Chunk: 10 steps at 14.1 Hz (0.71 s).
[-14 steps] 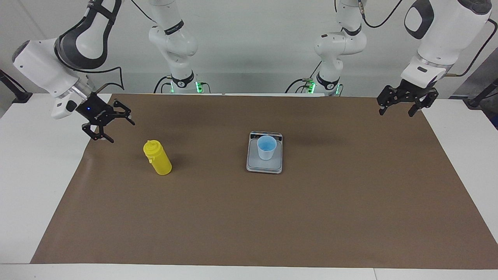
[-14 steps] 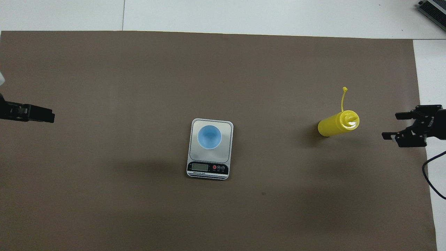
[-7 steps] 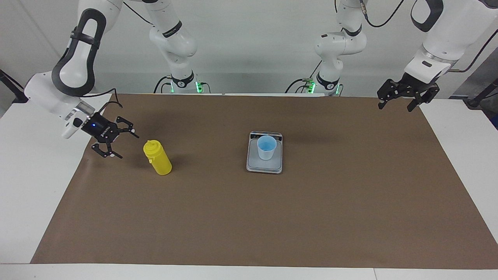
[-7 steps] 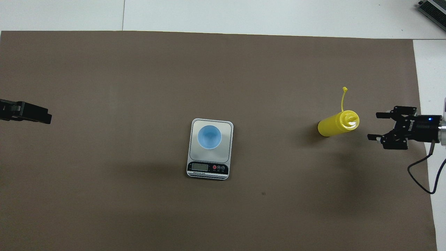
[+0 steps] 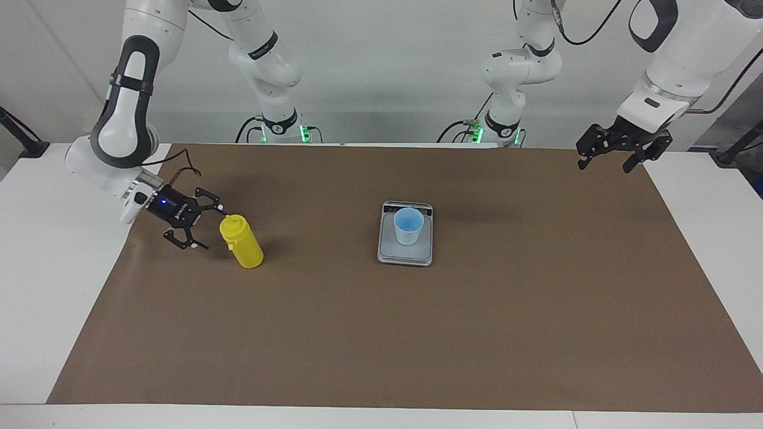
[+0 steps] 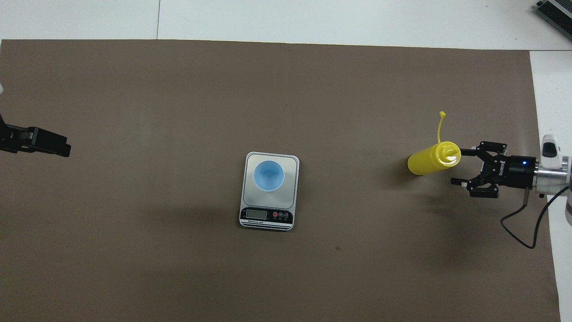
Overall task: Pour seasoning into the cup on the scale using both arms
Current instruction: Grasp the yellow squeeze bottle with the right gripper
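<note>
open mat (image 5: 334, 333) around bottle (image 5: 241, 241), scale (image 5: 405, 247) well apart

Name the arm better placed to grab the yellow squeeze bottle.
Right. The right gripper is open beside the yellow squeeze bottle; the left gripper hangs over the mat's left edge at the left arm's end.

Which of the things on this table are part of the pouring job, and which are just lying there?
Part of the job:
- yellow seasoning bottle, upright, cap off
- blue cup, standing on the scale
- right gripper, open beside the bottle
- left gripper, open, waiting over the table's edge

Just there:
- brown mat covering the table
</note>
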Each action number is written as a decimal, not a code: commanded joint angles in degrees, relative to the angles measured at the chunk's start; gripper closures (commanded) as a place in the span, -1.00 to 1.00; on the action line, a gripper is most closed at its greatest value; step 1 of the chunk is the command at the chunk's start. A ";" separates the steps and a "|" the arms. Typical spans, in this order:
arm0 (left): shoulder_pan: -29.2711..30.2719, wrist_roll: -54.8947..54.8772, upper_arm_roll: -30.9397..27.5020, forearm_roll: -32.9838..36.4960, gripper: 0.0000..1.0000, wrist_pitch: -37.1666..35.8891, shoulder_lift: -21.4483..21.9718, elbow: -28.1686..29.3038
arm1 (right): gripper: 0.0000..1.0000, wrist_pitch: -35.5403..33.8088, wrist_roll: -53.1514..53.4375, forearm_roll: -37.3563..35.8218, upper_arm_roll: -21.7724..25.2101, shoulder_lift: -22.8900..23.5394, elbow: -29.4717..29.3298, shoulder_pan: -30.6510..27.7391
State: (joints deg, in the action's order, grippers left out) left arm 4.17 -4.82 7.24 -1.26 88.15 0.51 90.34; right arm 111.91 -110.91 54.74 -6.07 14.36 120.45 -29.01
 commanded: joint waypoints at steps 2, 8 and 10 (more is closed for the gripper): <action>0.40 0.69 0.06 0.99 -1.00 -0.17 1.60 1.59 | -1.00 2.17 -3.79 3.97 -0.52 1.73 0.31 3.42; 0.05 0.78 0.06 1.08 -1.00 -0.17 1.60 1.51 | -1.00 3.14 -3.44 4.77 -0.52 1.46 1.81 5.80; 0.74 0.69 0.14 0.90 -1.00 0.09 1.60 1.60 | -0.84 4.27 -3.44 4.94 -0.61 1.46 1.72 6.86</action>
State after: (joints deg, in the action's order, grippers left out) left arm 4.19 -4.67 7.03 -1.11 88.05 0.72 90.37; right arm 114.58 -113.91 58.15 -6.25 16.70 120.88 -22.82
